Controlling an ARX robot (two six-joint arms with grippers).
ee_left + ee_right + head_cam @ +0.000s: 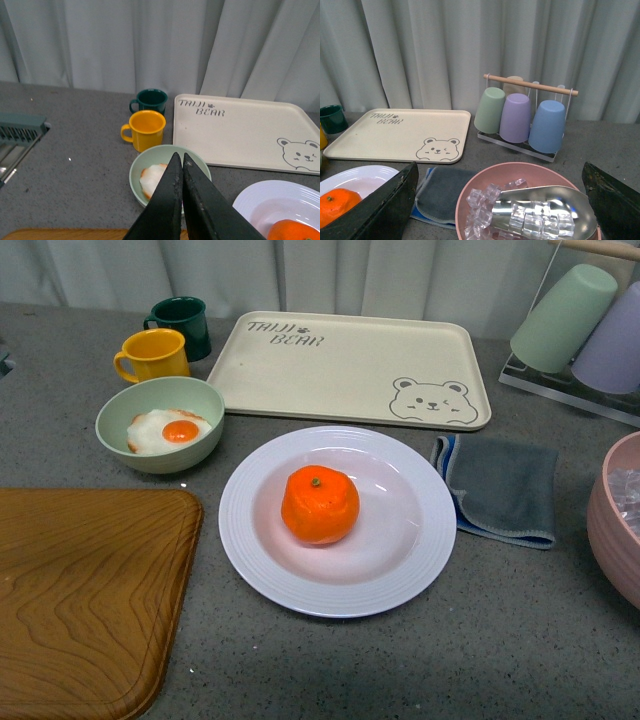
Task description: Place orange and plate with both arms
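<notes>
The orange [320, 504] rests in the middle of the white ribbed plate [410, 575] on the grey counter, with its green stem dot facing up. Neither arm shows in the front view. My left gripper [180, 158] is shut with nothing held, its black fingers [165, 200] pressed together short of the green bowl; the plate [260, 200] and the orange [292, 231] lie off to one side of it. My right gripper [500, 172] stands wide open over the pink bowl, and the orange [337, 205] and plate [360, 177] sit at that view's edge.
A green bowl with a fried egg [160, 423], a yellow mug [153, 354] and a dark green mug [182, 325] stand back left. The beige bear tray [350, 365] lies behind the plate, a grey cloth [500, 488] to its right. Wooden board [85, 590], pink ice bowl [612, 525] and cup rack [522, 117] flank.
</notes>
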